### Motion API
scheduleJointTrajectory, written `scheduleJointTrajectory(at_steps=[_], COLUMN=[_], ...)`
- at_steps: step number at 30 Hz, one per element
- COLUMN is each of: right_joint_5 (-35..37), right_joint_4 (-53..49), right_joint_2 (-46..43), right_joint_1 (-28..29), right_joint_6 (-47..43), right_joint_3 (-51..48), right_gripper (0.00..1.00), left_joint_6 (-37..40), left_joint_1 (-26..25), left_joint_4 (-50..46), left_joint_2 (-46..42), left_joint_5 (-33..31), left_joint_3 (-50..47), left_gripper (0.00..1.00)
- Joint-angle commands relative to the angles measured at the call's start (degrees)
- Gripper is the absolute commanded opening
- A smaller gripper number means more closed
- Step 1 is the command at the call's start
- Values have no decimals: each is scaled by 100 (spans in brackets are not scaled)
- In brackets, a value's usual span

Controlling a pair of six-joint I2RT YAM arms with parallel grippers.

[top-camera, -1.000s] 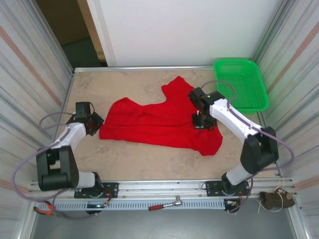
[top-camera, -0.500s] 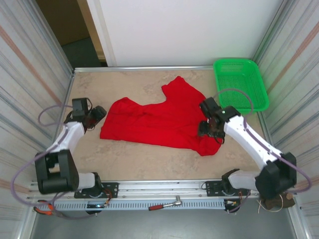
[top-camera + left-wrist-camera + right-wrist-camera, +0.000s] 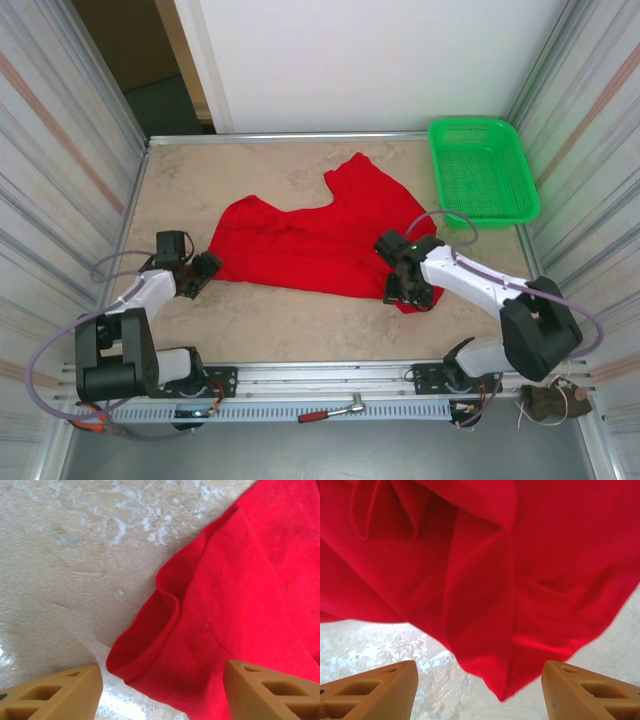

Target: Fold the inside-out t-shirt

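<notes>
L claw (image 3: 161, 682) & R claw (image 3: 479, 680) both released, shirt (image 3: 320, 240) edges bunched just ahead of their tips, so I may pinch extra layers, skewing the fold.

Green mesh basket (image 3: 484, 170) at the table's (image 3: 200, 170) far right corner; red-handled ratchet (image 3: 331, 410) on the near rail (image 3: 260, 412).

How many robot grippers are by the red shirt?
2. The left gripper is at the t-shirt's left edge; the right gripper is over its near right corner.

White wall (image 3: 380, 60), beige marbled tabletop (image 3: 270, 325)
</notes>
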Motion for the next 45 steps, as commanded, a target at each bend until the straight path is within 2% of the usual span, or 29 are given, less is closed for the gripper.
scheduleJointTrajectory(at_steps=[1,2,4,5,6,8,14,19,23,24,26,27,30,32,35,39,45], right_joint_5=[247,283,279,256,229,208,1,-149,-8,25,162,212,218,89,-123,-162,-250], right_joint_4=[63,58,26,9,-17,-120,-380,-471,-594,-602,-681,-710,-761,-709,-613,-439,-13], right_joint_2=[238,261,221,150,52,-197,-711,-863,-910,-908,-926,-972,-1139,-1163,-941,-262,697], right_joint_1=[-9,-41,-193,-270,-347,-444,-695,-777,-803,-813,-822,-820,-813,-787,-663,-405,-141], right_joint_6=[175,175,166,158,150,140,60,166,379,413,523,549,473,278,-4,-224,-329], right_joint_3=[33,24,-30,-58,-92,-127,-272,-465,-537,-562,-541,-495,-166,107,496,914,1022], right_gripper=[56,50,25,16,9,1,0,2,5,10,33,41,44,43,43,43,44], left_joint_6=[-126,-118,-187,-237,-298,-364,-558,-584,-594,-600,-580,-560,-484,-382,-183,112,260], left_joint_1=[-33,-33,-16,28,86,155,347,583,774,794,815,815,812,811,811,817,686], left_joint_4=[427,482,551,582,603,499,-229,-839,-1194,-1250,-1268,-1276,-1326,-1360,-1431,-1403,-1355], left_joint_2=[418,487,571,564,511,333,-776,-1692,-2315,-2429,-2509,-2493,-2417,-2418,-2475,-2432,-2259], left_joint_5=[81,104,47,53,89,6,-444,-531,-598,-602,-572,-550,-563,-586,-619,-479,-173], left_joint_3=[19,55,94,86,77,67,-78,-328,-513,-552,-577,-569,-489,-415,-220,84,398], left_gripper=[58,50,18,5,0,0,0,0,0,0,0,6,47,59,68,74,77])
